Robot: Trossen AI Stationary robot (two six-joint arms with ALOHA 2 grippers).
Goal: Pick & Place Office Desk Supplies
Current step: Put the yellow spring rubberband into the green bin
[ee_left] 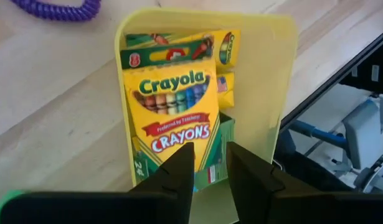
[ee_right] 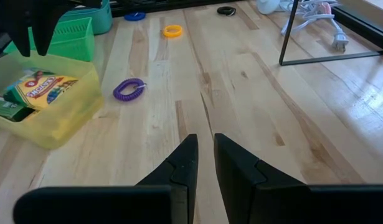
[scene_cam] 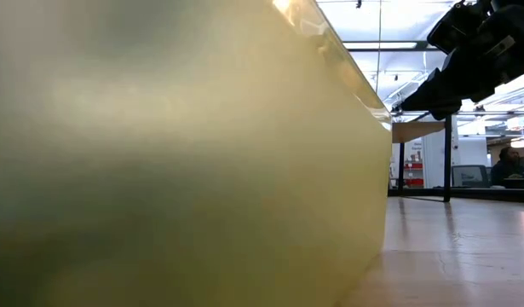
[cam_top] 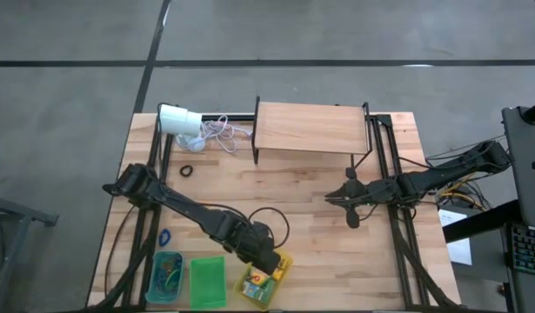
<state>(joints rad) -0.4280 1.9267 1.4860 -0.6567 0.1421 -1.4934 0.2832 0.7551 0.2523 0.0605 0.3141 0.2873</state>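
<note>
Over the yellow bin (ee_left: 284, 81): left gripper (ee_left: 208, 163), fingers slightly apart, holding nothing, above crayon box (ee_left: 172, 112)
Mid-surface: right gripper (ee_right: 202, 155), fingers near closed, empty

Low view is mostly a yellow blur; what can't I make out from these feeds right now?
- Low view: yellow bin wall against the lens hides the table and left gripper.
- High view: left gripper covers part of the bin's crayon boxes.
- Left wrist view: fingers hide the front crayon box's lower edge.
</note>
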